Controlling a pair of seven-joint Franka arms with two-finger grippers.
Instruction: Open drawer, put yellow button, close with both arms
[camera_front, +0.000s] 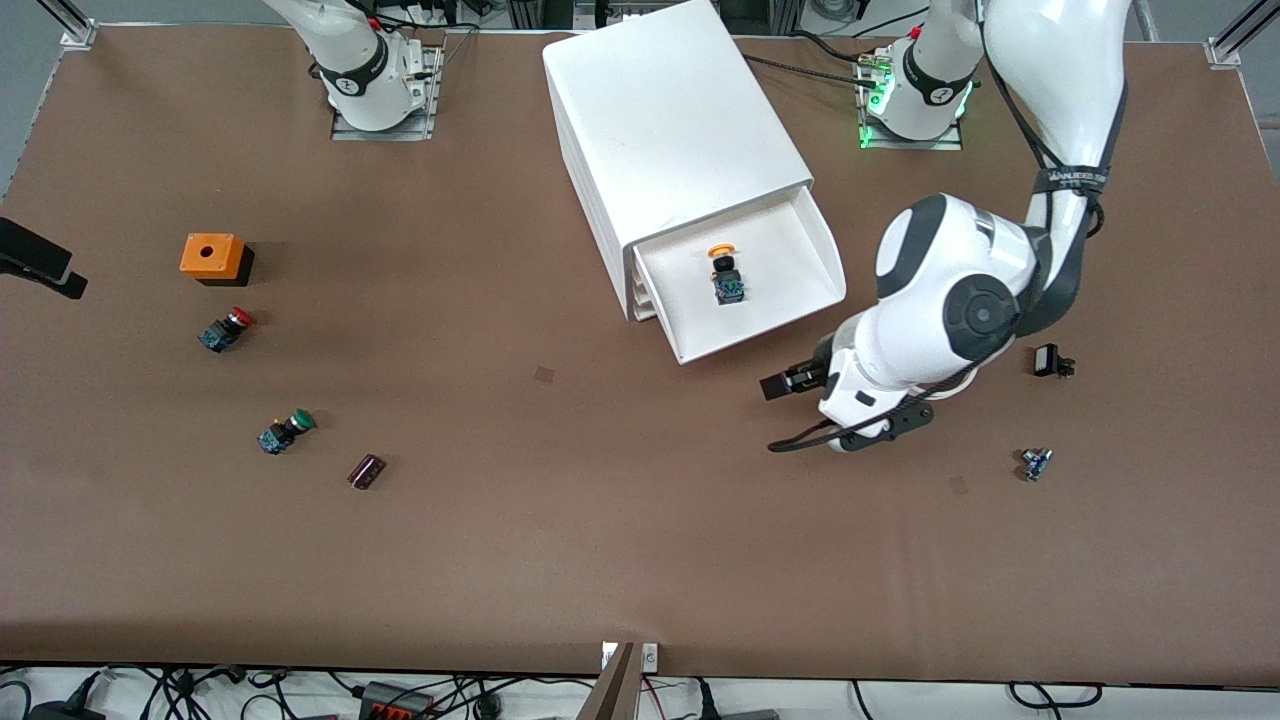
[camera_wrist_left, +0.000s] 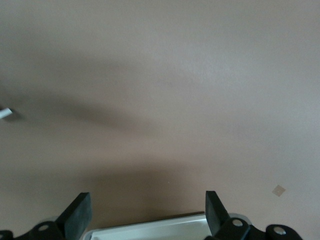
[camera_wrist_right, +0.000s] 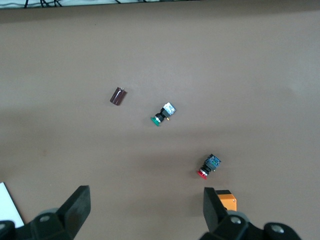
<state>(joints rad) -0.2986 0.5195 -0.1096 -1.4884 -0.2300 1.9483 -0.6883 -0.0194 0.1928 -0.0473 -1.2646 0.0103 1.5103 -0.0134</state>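
The drawer (camera_front: 762, 336), topmost of the white cabinet (camera_front: 670, 120), stands pulled out. The yellow button (camera_front: 725, 272) lies inside it, orange cap toward the cabinet. My left gripper (camera_front: 785, 385) is open and empty, well above the table just off the drawer's front lip, toward the front camera. In the left wrist view its fingers (camera_wrist_left: 79, 214) stand wide apart around the drawer's white rim (camera_wrist_left: 150, 228) without touching it. My right gripper (camera_wrist_right: 145, 205) is open and empty, high over the right arm's end of the table. It is partly in the front view, at the left edge.
An orange box (camera_front: 212, 258), a red-capped switch (camera_front: 227, 328), a green-capped switch (camera_front: 285, 430) and a small maroon piece (camera_front: 365, 471) lie toward the right arm's end. A small black part (camera_front: 1050, 362) and a small blue part (camera_front: 1035, 463) lie beside the left arm.
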